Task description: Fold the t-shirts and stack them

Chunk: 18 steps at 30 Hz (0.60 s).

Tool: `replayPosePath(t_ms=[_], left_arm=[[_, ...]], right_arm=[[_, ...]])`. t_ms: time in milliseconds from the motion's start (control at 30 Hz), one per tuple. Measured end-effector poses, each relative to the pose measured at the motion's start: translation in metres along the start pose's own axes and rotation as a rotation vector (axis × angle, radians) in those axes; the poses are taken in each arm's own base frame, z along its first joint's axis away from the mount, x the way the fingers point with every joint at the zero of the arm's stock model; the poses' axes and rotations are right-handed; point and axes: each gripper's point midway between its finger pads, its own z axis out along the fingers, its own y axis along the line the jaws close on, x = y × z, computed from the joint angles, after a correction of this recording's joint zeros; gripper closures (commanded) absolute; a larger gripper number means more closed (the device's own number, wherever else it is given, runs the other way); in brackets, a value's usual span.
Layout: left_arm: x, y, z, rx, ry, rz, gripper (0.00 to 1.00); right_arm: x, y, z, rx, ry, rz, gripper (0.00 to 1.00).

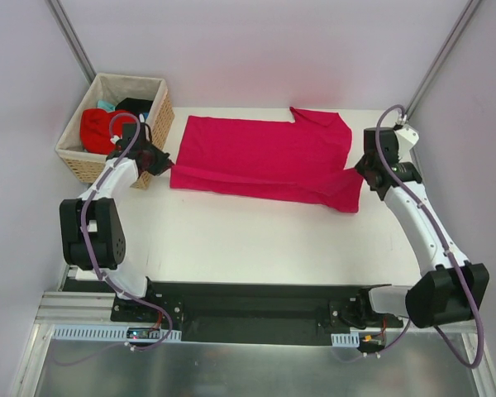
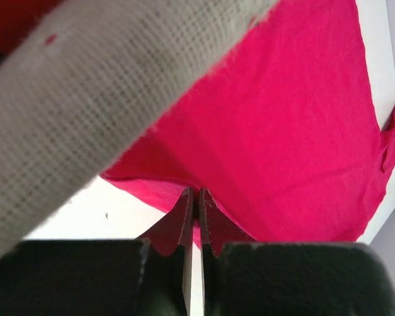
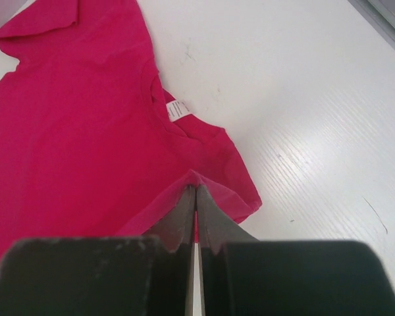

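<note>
On the white table (image 1: 256, 240) we see the crimson-pink t-shirt (image 1: 256, 153) spread across the upper centre. The wicker basket (image 1: 159, 116) at upper left holds a red tee (image 1: 95, 128). Our left gripper (image 1: 167, 165) pinches the shirt's left edge and our right gripper (image 1: 360, 171) pinches its right corner, both clamped tight on the cloth.

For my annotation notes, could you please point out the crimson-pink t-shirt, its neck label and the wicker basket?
crimson-pink t-shirt (image 1: 256, 157): top external view, flat middle of the cloth.
neck label (image 3: 178, 109): right wrist view, middle of the white tag.
wicker basket (image 1: 76, 164): top external view, its near woven wall.
</note>
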Motion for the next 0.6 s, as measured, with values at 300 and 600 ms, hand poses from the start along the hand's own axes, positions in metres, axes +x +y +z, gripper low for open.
replayPosePath(t_ms=[300,600], left_arm=[[-0.01,-0.01,0.016,-0.009,0.003,-0.001,1.0],[-0.014,-0.015,0.027,-0.047,0.006,-0.005,1.0]], right_arm=[[-0.012,0.024,0.034,0.013,0.008,-0.005,0.99],[0.006,0.034,0.079,0.057,0.065,-0.038,0.99]])
